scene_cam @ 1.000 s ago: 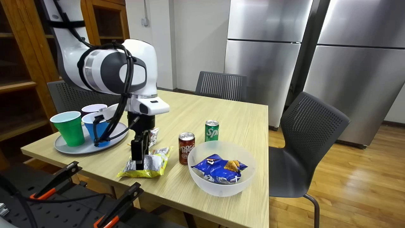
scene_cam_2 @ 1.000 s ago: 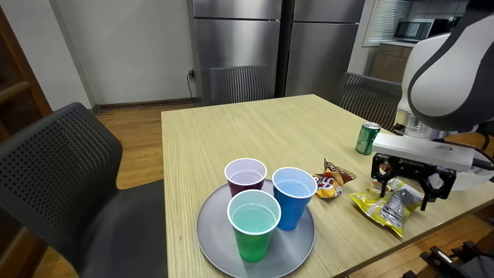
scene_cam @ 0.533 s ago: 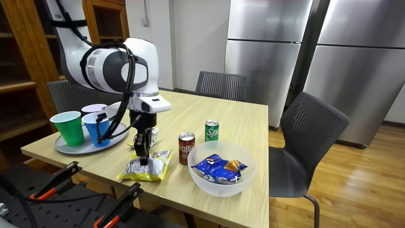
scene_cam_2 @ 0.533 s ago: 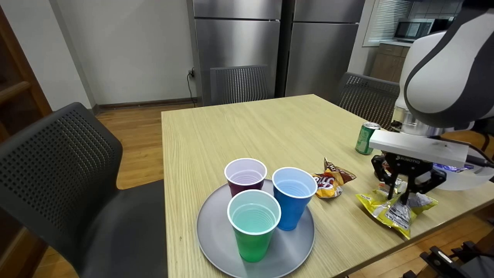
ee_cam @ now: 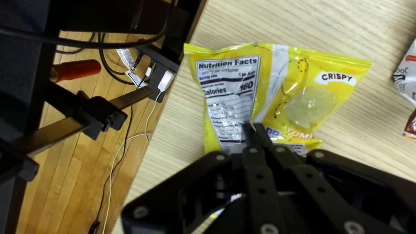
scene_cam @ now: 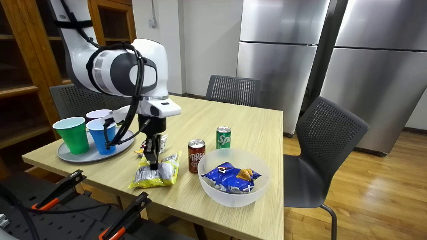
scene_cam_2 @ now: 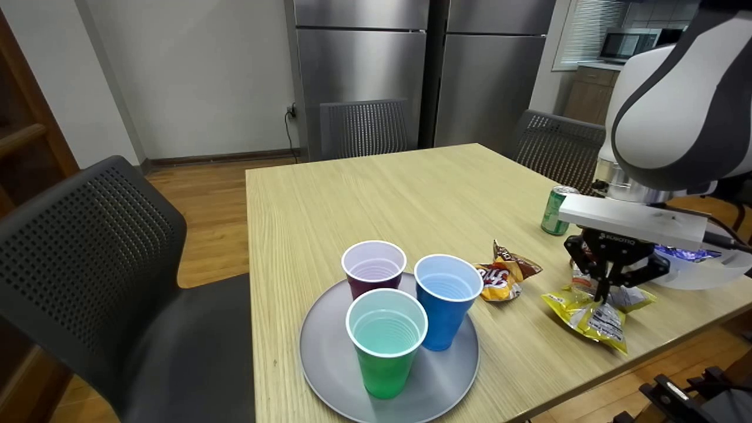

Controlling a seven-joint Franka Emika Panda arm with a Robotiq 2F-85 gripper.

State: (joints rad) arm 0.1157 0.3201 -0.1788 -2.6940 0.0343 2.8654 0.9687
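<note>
A yellow snack bag [ee_cam: 281, 74] lies back side up on the table, with its nutrition label showing in the wrist view. My gripper [ee_cam: 253, 126] points down over the bag's middle, and its fingers are closed together on a pinched fold of yellow film. In both exterior views the gripper [scene_cam: 154, 166] stands in the bag [scene_cam: 146, 178], which bulges on either side of the fingertips. Most of the bag still seems to rest on the tabletop. The gripper's body hides the lower part of the bag in the wrist view.
Beside the bag stand a Dr Pepper can [scene_cam: 196, 158], a Sprite can [scene_cam: 223, 138] and a frosted bowl [scene_cam: 230, 200] holding a blue snack bag [scene_cam: 227, 176]. An orange-brown bag [scene_cam_2: 499, 282] lies near a grey plate [scene_cam_2: 329, 352] with three cups. The table edge is close.
The fingers were wide apart over the bag a second ago; they have come together and pinched it. The arm has shifted slightly, and the bag has crumpled inward around the fingertips.
</note>
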